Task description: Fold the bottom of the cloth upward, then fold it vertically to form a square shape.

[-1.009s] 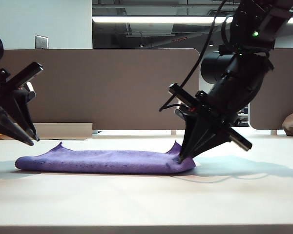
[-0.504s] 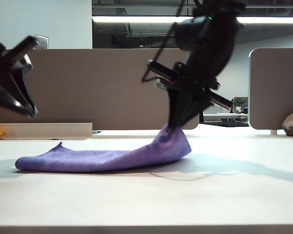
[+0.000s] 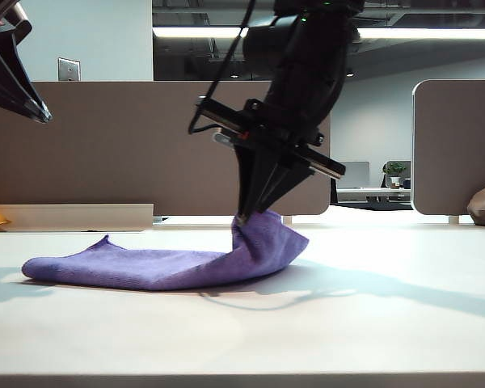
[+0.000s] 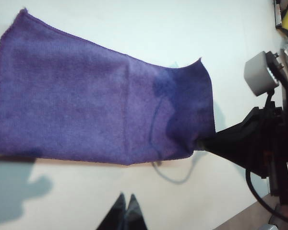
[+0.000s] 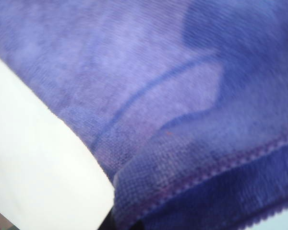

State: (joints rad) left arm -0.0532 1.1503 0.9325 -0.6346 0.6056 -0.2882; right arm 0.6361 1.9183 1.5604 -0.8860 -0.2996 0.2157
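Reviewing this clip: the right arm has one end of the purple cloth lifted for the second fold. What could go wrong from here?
1. The right gripper pinches the cloth only at its edge; the floppy fabric could slip out mid-fold.
2. The left gripper is shut and raised clear, so nothing pins the far end; the cloth may drag across the table.
3. The lifted end sags, so edges may land misaligned.

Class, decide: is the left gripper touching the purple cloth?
Apart. The exterior view shows the left gripper raised well above the cloth.
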